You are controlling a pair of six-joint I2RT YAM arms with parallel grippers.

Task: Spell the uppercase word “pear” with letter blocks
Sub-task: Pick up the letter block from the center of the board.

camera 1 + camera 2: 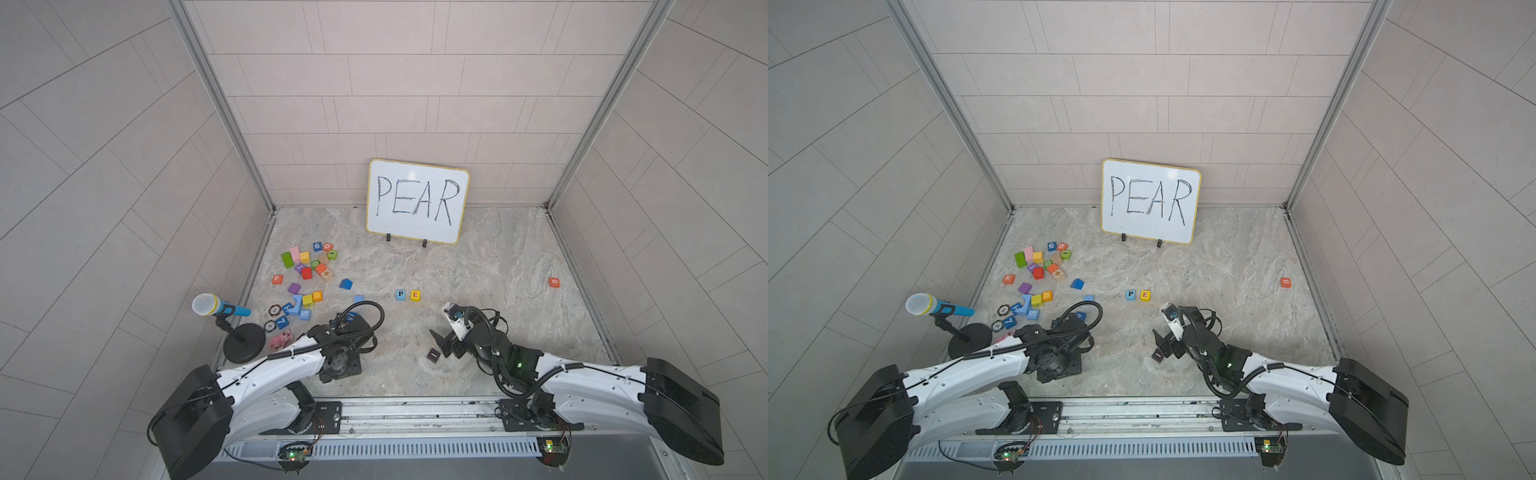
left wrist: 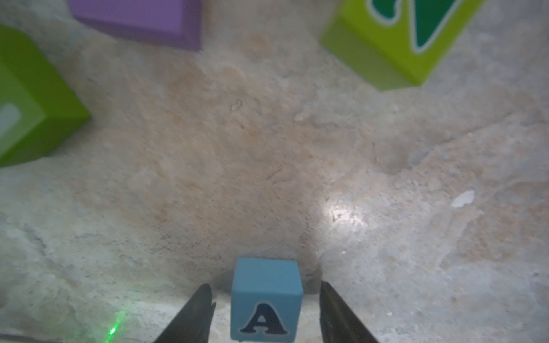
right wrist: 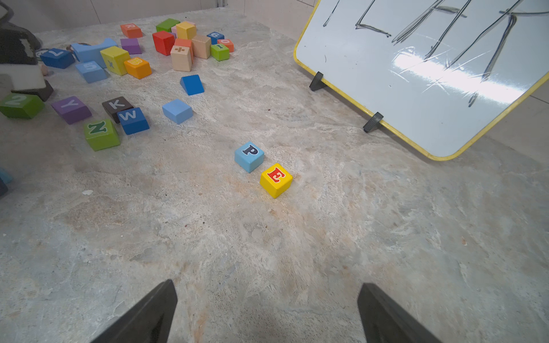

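Note:
The blue A block stands on the stone floor between my left gripper's fingers, with a narrow gap on each side, so the jaws are open around it. My left arm hides this block in both top views. The light blue P block and yellow E block sit side by side mid-floor. The orange R block lies alone left of the pile. My right gripper is open and empty, short of P and E.
A whiteboard reading PEAR leans at the back. A pile of mixed blocks fills the left. A lime N block, purple block and green block lie beyond A. Toy microphone front left; orange B block far right.

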